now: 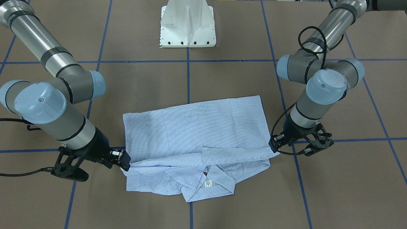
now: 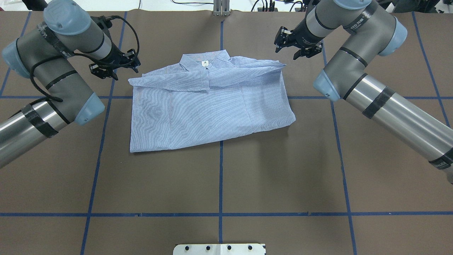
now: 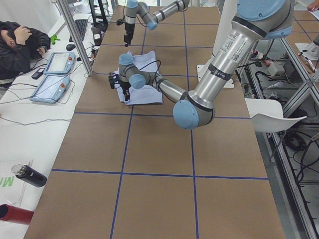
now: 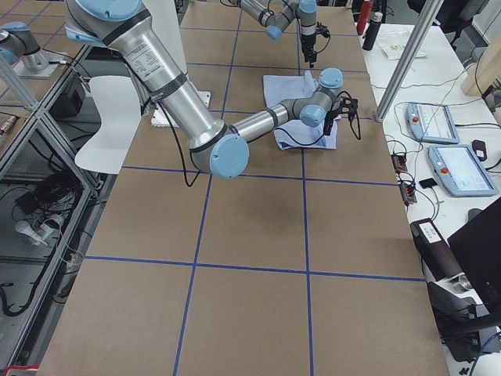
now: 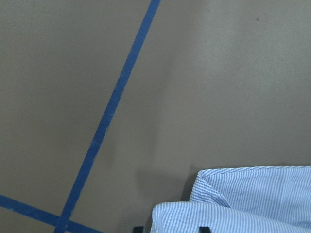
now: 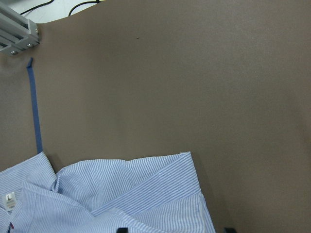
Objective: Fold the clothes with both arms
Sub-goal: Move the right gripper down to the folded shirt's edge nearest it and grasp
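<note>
evidently spread, the left claw [image 1: 274, 144] and right claw [image 1: 125, 162] flank the folded shirt [image 1: 197, 127]

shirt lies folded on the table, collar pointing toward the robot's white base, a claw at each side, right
No. The shirt lies folded on the table with the left claw and right claw at its sides, but the collar points away from the white base, as the front-facing view shows.

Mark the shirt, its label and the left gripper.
shirt [image 2: 212, 113]: overhead view, on the flat folded body.
label [image 2: 204, 63]: overhead view, middle of the tag.
left gripper [image 1: 273, 143]: front-facing view, between the fingertips.
</note>
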